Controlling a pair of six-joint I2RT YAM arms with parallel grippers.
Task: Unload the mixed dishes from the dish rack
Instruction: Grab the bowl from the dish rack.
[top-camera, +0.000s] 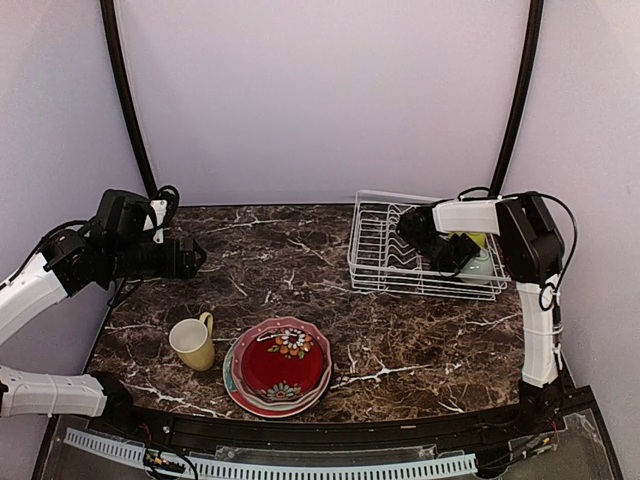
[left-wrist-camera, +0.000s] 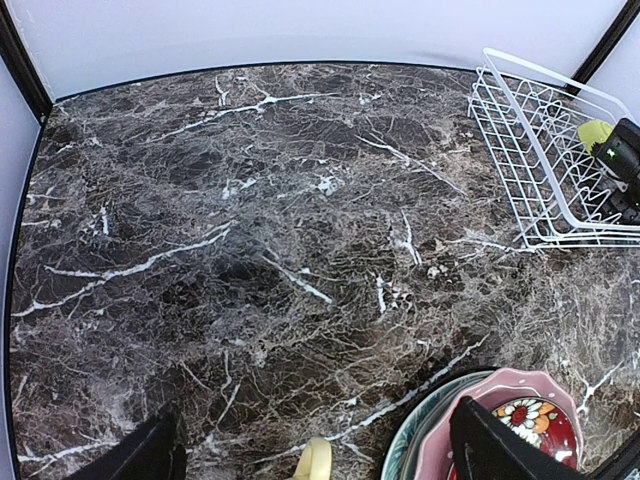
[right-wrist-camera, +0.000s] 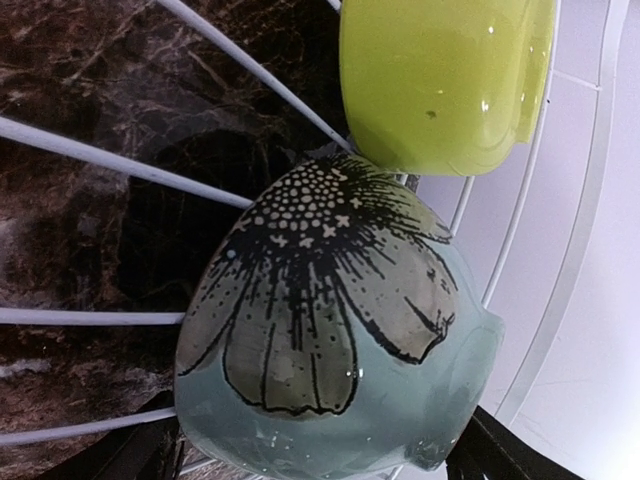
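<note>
The white wire dish rack (top-camera: 380, 250) stands at the back right. My right gripper (top-camera: 462, 262) reaches into it. In the right wrist view it (right-wrist-camera: 315, 445) is open, with one finger (right-wrist-camera: 135, 455) on each side of a pale blue cup (right-wrist-camera: 330, 330) printed with a flower, which lies on the rack wires (right-wrist-camera: 100, 150). A lime-green bowl (right-wrist-camera: 445, 80) sits just beyond the cup. A pale yellow mug (top-camera: 192, 343) and a stack of plates (top-camera: 280, 365) with a red floral one on top stand on the table. My left gripper (top-camera: 195, 255) hovers open and empty.
The dark marble table (top-camera: 300, 260) has walls at the back and sides. In the left wrist view the mug handle (left-wrist-camera: 315, 462) and the pink scalloped plate (left-wrist-camera: 500, 385) lie below my open fingers (left-wrist-camera: 150, 455). The rack (left-wrist-camera: 540, 160) shows at the far right.
</note>
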